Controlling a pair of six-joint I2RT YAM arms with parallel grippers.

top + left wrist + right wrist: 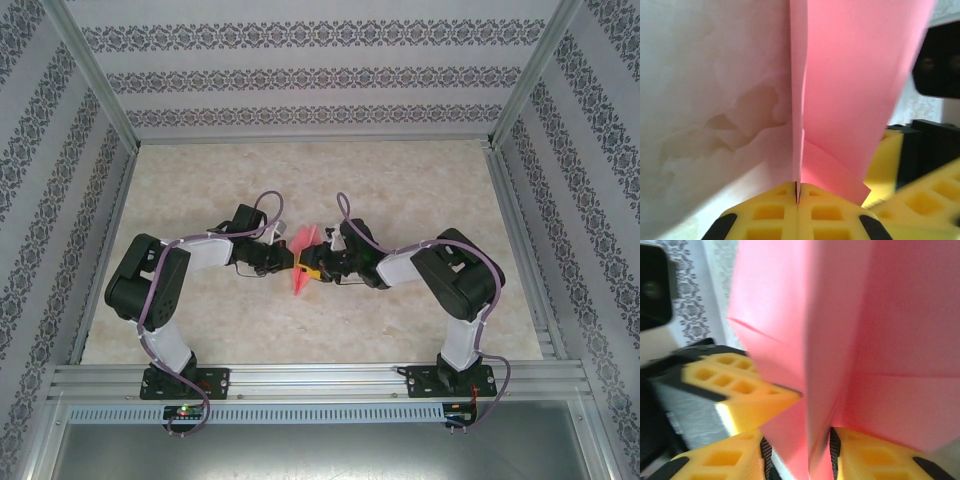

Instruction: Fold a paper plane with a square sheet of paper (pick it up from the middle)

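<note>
The salmon-pink sheet of paper [303, 262] is folded into a narrow pointed shape and held upright above the table's middle, between both arms. My left gripper [293, 262] comes in from the left. In the left wrist view its yellow pads [798, 192] are shut on the paper's folded edge [799, 100], and a wider flap [860, 85] spreads to the right. My right gripper [318, 262] faces it from the right. In the right wrist view its jaws [797, 450] stand apart around the paper [840, 330], which lies against the right pad [860, 450].
The two grippers are nearly touching: the left one's yellow fingers [740, 385] show beside the paper in the right wrist view. The beige marbled table [300, 180] is ringed by patterned walls [300, 75] and a metal rail [320, 380] at the near edge.
</note>
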